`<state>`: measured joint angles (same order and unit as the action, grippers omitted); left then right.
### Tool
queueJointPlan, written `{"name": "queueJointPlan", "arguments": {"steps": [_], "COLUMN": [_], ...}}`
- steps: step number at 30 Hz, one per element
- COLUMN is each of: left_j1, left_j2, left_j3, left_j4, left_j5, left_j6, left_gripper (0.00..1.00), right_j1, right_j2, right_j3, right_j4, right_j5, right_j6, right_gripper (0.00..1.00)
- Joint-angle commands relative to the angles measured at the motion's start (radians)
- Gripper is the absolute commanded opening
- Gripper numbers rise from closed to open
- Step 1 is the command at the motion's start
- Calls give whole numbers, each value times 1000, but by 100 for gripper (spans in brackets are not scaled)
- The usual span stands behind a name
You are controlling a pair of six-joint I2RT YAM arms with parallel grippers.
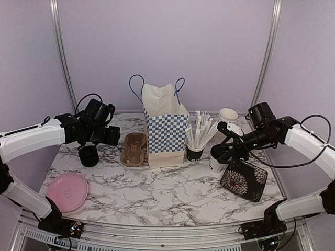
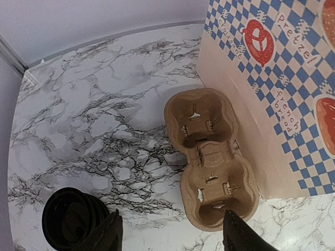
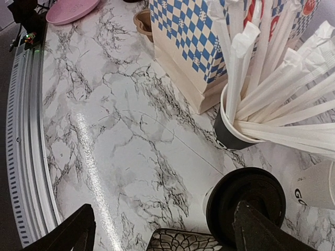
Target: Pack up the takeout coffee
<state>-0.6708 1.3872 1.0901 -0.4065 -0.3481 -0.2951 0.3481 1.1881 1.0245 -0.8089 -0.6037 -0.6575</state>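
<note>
One checked bag (image 1: 165, 130) stands in the middle. Just left of the bag lies the brown cup carrier (image 2: 209, 157), the open left hand (image 2: 175, 238) above it. Right of the bag, the open right hand (image 3: 165, 235) hangs over a lidded coffee cup (image 3: 230, 193). Coming down crooked, it could knock the cup over.

Seen from above, the marble table (image 1: 157, 193) lies open from centre to six o'clock. The checkered bag (image 1: 166, 133) blocks the cup carrier's (image 1: 134, 150) three o'clock side; black rings (image 1: 88, 155) stand apart at its nine.
</note>
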Motion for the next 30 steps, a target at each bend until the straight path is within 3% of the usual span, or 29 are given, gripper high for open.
{"name": "queueJointPlan", "arguments": {"steps": [1,5,11,17,30], "left_j1": [40,40,22,9,8], "left_j2": [31,6,32,130,401], "left_j3": [89,200,358,472,782], "left_j4": [-31,-12,62,5,-196], "left_j5": [88,127,329,282,272], "left_j6": [0,-21,-73,-124,-186], "left_gripper": [64,68,77,78,59], "right_j1": [-9,-9,-8,-9,-9], "right_j2": [30,45,51,30,-9], "right_j3": [2,28,26,14,-37], "right_j4": [17,-17,-5,1,36], "right_j5": [-127,-158,-146,-147,-140], "right_j6": [-55,-81,-68,-61,-46], "right_gripper": [87,85,85,84,84]}}
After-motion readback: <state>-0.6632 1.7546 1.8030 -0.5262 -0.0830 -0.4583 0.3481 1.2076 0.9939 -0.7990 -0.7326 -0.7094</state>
